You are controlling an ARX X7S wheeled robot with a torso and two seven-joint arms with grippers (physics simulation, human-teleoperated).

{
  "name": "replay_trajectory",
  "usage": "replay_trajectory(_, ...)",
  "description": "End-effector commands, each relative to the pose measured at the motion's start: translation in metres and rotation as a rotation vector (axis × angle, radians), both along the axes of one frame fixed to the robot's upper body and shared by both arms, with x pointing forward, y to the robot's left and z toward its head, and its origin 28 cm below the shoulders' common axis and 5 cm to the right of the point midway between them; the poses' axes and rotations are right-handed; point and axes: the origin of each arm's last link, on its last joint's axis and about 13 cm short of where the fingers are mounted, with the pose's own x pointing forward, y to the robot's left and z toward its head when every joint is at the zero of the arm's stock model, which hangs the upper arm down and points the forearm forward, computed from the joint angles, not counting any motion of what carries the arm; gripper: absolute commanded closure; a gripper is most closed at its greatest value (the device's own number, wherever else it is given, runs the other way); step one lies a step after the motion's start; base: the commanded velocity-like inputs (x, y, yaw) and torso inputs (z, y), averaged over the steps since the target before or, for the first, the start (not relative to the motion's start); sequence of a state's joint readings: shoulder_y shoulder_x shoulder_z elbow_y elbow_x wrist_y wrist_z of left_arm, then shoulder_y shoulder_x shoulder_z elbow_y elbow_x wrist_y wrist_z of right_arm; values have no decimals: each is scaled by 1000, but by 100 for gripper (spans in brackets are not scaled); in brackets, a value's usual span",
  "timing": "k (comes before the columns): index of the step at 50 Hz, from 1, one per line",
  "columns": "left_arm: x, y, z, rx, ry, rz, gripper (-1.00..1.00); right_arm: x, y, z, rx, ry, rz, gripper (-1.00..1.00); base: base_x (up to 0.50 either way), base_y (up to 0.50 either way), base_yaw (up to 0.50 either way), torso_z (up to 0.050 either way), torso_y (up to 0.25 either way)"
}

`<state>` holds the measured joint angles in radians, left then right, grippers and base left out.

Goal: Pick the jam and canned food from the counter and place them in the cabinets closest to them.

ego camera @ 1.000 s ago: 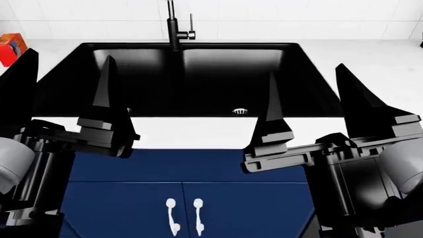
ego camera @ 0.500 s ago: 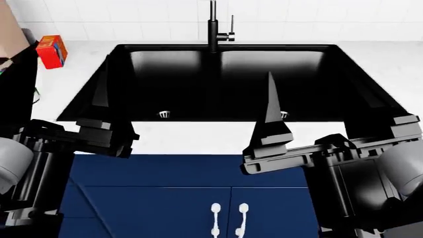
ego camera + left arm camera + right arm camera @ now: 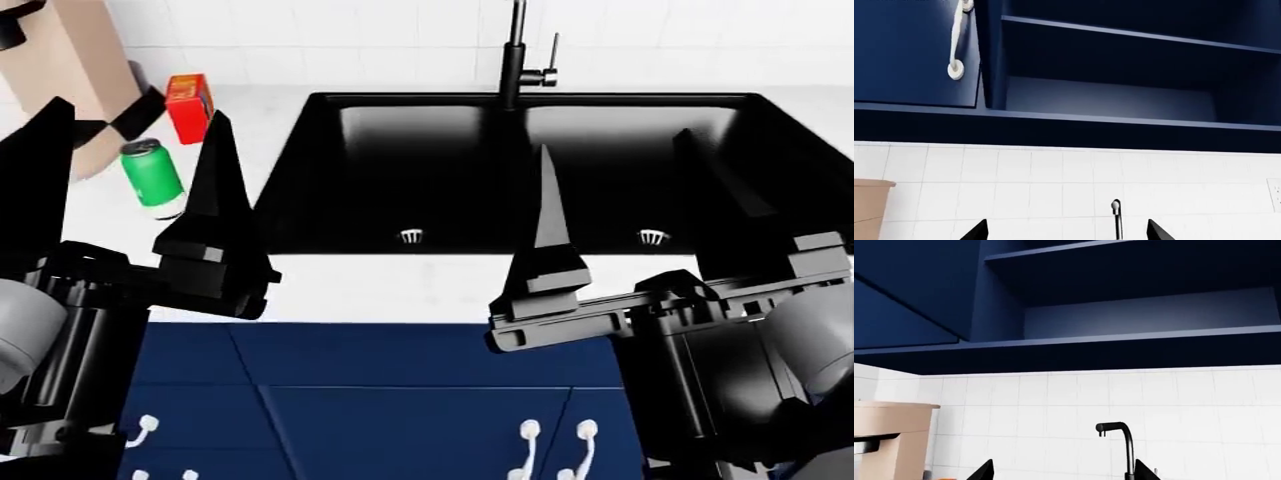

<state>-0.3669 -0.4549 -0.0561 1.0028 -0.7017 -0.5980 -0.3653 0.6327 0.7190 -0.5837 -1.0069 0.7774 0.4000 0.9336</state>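
The canned food (image 3: 151, 177), a green and white can, stands on the white counter (image 3: 400, 285) left of the black sink (image 3: 534, 170). In the head view it shows between the spread fingers of my left gripper (image 3: 140, 110), which is open, empty and held nearer than the can over the counter's front edge. My right gripper (image 3: 614, 142) is open and empty in front of the sink. Both wrist views show only the dark fingertips, left gripper (image 3: 1067, 235) and right gripper (image 3: 1064, 472), pointing at the tiled wall. The jam is out of view.
A red box (image 3: 188, 107) and a beige appliance (image 3: 67, 60) stand behind the can. A black faucet (image 3: 514, 50) rises behind the sink. Blue upper cabinets stand open with bare shelves (image 3: 1121, 100) (image 3: 1141, 315); one door with a white handle (image 3: 955, 40) is closed. Blue lower doors (image 3: 400, 420) sit below.
The head view has swung left: the sink and faucet slid right in the picture, and the can came into view. Both grippers stay open.
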Motion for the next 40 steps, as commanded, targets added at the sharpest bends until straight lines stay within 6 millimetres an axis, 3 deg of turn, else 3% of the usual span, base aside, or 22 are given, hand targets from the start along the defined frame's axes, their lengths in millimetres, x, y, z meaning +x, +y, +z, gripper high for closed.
replay_trajectory(1,0,0,0,0,0,0,-100,-1,0,1,-1,-1,2,-100,53,500,0,0,0)
replay_trajectory(40,0,1,0,-1,-1,0,-100,-1,1,0,-21,-17,-23,-100,124,500,0,0,0)
